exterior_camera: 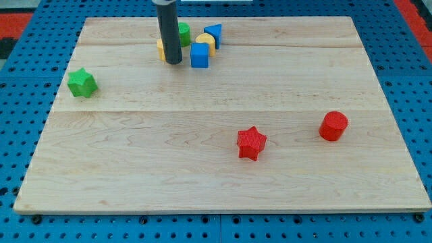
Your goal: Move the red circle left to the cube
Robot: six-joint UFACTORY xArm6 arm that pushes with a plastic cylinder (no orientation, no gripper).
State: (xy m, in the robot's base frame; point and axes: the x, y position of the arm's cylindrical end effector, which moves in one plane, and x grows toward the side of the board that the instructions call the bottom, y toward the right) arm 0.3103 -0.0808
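One: Where is the pincer, and is it spread or pressed together?

Two: No pincer shows. The arm ends in a straight dark rod, so there is nothing to spread or press. My tip (173, 63) rests on the tabletop (135, 169) near the view's top, left of centre, just left of the blue cube (199, 55).

One: What sits around the tip?

Two: A tight cluster. A yellow block (161, 48) is partly hidden behind the rod. A green block (184, 32), a second yellow block (206, 42) and a blue wedge-like block (214, 32) crowd behind the cube. A green star (82, 82) lies apart, toward the view's left edge.

One: And the red circle?

Two: The red circle (333, 126) is well apart from the tip, low on the view's right. A red star (252, 142) lies to its left, slightly lower.

One: How should the push go?

Two: In my judgement the tip should first swing wide and settle on the circle's far side, to its right and a little below, without brushing the cluster as it leaves. A steady push up and to the left, aimed through the circle's middle, should keep it from rolling off the tip. The line looks to pass above the red star; going too low risks clipping it. Slowing near the cube avoids scattering its neighbours.
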